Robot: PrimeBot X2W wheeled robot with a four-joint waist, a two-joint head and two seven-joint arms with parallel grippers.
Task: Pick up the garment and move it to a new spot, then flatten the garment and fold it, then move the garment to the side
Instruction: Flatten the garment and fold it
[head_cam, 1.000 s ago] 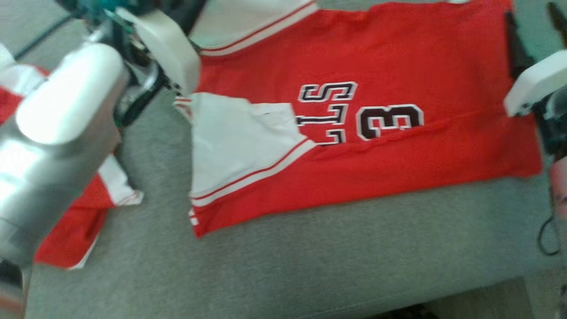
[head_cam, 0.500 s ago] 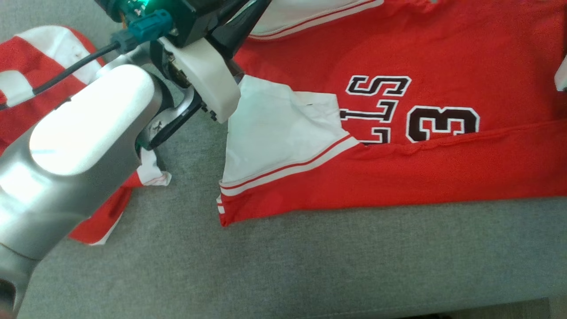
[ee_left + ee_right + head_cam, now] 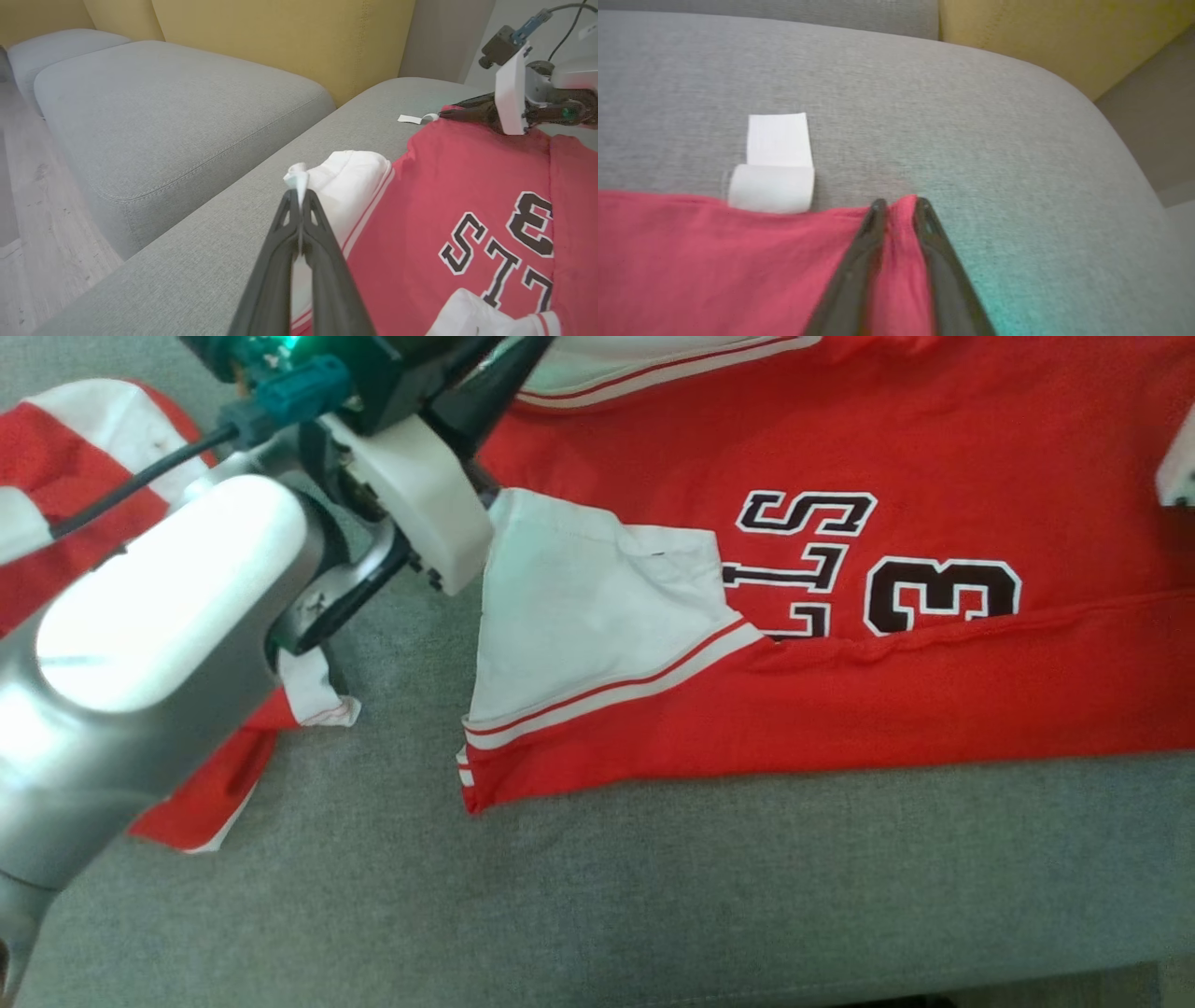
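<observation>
On the grey sofa seat (image 3: pixel 653 896) in front of the robot, the garment (image 3: pixel 840 457), a red jersey with white sleeves and dark lettering edged in white, lies spread out almost flat, its long side running across the cushion. The near sleeve (image 3: pixel 579 607) is folded over onto the red chest, covering part of the letters beside the big number 3 (image 3: pixel 938 595). The left gripper (image 3: pixel 299 193) has its two dark fingers pressed tight together on the edge of the far sleeve (image 3: pixel 355 177), and a small tuft of white cloth pokes up above the tips. At the other end of the jersey, the right gripper (image 3: pixel 899 205) sits at the hem, its fingers drawn in narrow with a ridge of red cloth pinched up between them, right where the fabric meets the bare cushion. Just beside that spot a white label (image 3: pixel 773 163) sticks out from under the hem and lies doubled over on the grey upholstery. Off to the robot's left, partly behind its pale forearm, a second garment (image 3: pixel 56 448) in red and white lies crumpled on the same seat, apart from the jersey. Behind the sofa seat stands a yellow back cushion (image 3: pixel 280 37), and beyond the seat's far edge I can see a wooden floor (image 3: pixel 28 186).
</observation>
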